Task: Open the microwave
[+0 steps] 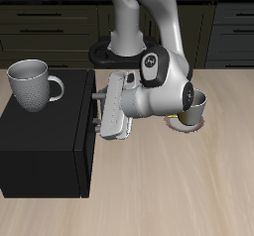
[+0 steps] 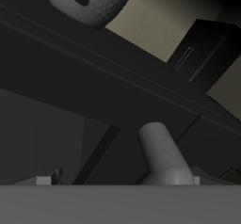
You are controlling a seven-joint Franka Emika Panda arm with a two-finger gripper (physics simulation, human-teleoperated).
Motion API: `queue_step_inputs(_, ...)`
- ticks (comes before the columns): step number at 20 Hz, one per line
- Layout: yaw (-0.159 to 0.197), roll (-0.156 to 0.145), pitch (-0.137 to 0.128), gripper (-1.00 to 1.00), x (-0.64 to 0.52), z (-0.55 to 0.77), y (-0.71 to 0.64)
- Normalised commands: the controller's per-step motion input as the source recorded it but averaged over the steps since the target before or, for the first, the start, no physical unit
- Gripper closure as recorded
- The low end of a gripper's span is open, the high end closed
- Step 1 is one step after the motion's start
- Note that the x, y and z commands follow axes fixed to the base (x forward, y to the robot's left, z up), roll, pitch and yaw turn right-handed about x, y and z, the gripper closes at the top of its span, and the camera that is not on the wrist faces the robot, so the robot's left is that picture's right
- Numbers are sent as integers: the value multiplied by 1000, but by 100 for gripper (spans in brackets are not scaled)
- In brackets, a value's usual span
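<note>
On the surface (image 1: 198, 180) sits the microwave (image 1: 45, 141), its grey handle (image 2: 165, 152) right at my gripper (image 1: 99, 111). I cannot tell how far the jaws are parted. A grey mug (image 1: 35, 83) stands on top; another cup (image 1: 191, 106) sits behind the arm.

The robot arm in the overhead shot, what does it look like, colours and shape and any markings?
The arm is built of rounded, glossy white segments with black bands at the joints. The wrist section by the microwave carries a round black cap with a pale mark on it. The gripper is a flat, light grey block with short grey fingers. No loose cables show.
</note>
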Motion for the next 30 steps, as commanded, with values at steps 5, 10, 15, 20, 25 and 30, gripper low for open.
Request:
queue_step_inputs(5, -15, -28, -63, 100, -263, 95, -390)
queue_step_inputs(10, -1, -25, -12, 100, -146, 28, -108)
queue_step_inputs(15, 22, 0, -2, 100, -57, -79, 26)
queue_step_inputs(20, 27, 12, 28, 100, -21, -127, 116)
queue_step_inputs(25, 32, -1, 6, 100, -59, -55, 261)
queue_step_inputs(30, 15, 35, 18, 100, -63, -67, 325)
